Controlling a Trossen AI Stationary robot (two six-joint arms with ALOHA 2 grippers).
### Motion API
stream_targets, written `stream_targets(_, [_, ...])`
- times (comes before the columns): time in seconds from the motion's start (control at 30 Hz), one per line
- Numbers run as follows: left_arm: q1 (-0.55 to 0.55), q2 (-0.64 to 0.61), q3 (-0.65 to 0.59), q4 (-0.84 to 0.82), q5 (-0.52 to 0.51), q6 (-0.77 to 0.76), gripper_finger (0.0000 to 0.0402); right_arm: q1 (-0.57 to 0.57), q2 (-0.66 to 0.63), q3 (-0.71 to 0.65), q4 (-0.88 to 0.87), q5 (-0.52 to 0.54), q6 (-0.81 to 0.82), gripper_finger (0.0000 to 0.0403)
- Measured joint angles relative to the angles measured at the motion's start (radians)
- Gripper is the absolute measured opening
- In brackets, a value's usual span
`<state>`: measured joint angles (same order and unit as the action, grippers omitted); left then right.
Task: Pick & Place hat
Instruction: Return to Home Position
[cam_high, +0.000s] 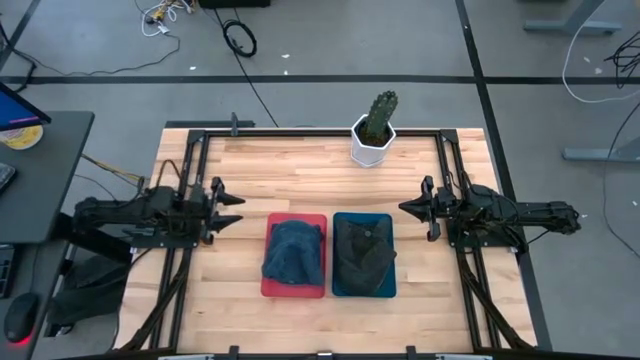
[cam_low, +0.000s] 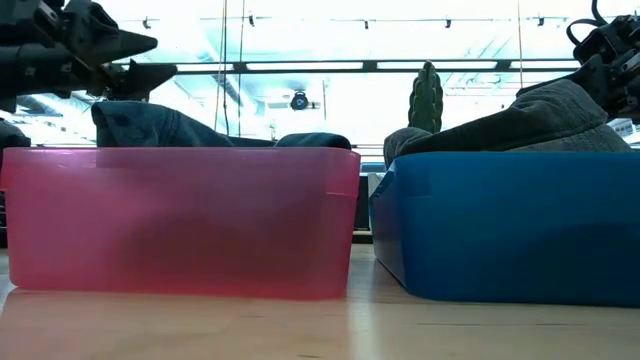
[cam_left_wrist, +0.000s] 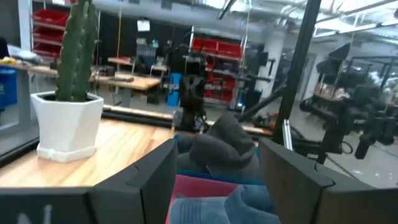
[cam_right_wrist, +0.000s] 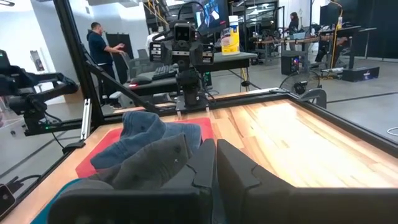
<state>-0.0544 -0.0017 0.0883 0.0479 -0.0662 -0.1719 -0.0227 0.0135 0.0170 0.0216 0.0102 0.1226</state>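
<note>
We see the blue cap (cam_high: 293, 250) heaped in the red bin (cam_high: 270, 289) and the black cap (cam_high: 362, 252) in the blue bin (cam_high: 338, 291), side by side at mid-table (cam_high: 300, 170). The left tool (cam_high: 236, 209), spread, and the right tool (cam_high: 403, 208), pressed together, hover clear of both, toward opposite side edges.

Pretty clearly a robotics lab slash workshop: two dark robot arms (cam_high: 150, 215) sit on a black metal frame (cam_high: 300, 132) around a butcher-block table (cam_high: 300, 170). That's all on a grey concrete floor (cam_high: 400, 40), with loose cables (cam_high: 240, 38) at about 11 o'clock and a desk (cam_high: 50, 170) with a lit screen (cam_high: 15, 108) at 9 o'clock. Past the table there's red storage shelving (cam_left_wrist: 217, 46), more workbenches (cam_left_wrist: 134, 81), long strip lights (cam_low: 300, 67) overhead, and a person (cam_right_wrist: 99, 43) standing over by other equipment.
</note>
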Motion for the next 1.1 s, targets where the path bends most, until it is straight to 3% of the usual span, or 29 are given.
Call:
stream_targets(0.4, [0.000, 0.003, -0.018, 0.003, 0.019, 0.021, 0.0227, 0.000, 0.000, 0.000, 0.001, 0.000, 0.000, 0.0021])
stream_targets(0.57, [0.000, 0.004, -0.080, 0.125, 0.046, 0.041, 0.0227, 0.000, 0.000, 0.000, 0.001, 0.000, 0.000, 0.0021])
stream_targets(0.77, [0.000, 0.011, -0.079, 0.087, 0.080, 0.072, 0.0227, 0.000, 0.000, 0.000, 0.001, 0.000, 0.000, 0.0021])
stream_targets(0.9, [0.000, 0.013, -0.079, 0.008, 0.168, 0.175, 0.0227, 0.000, 0.000, 0.000, 0.001, 0.000, 0.000, 0.0021])
stream_targets(1.1, [-0.001, 0.021, -0.079, -0.009, 0.182, 0.120, 0.0227, 0.000, 0.000, 0.000, 0.000, 0.000, 0.000, 0.0021])
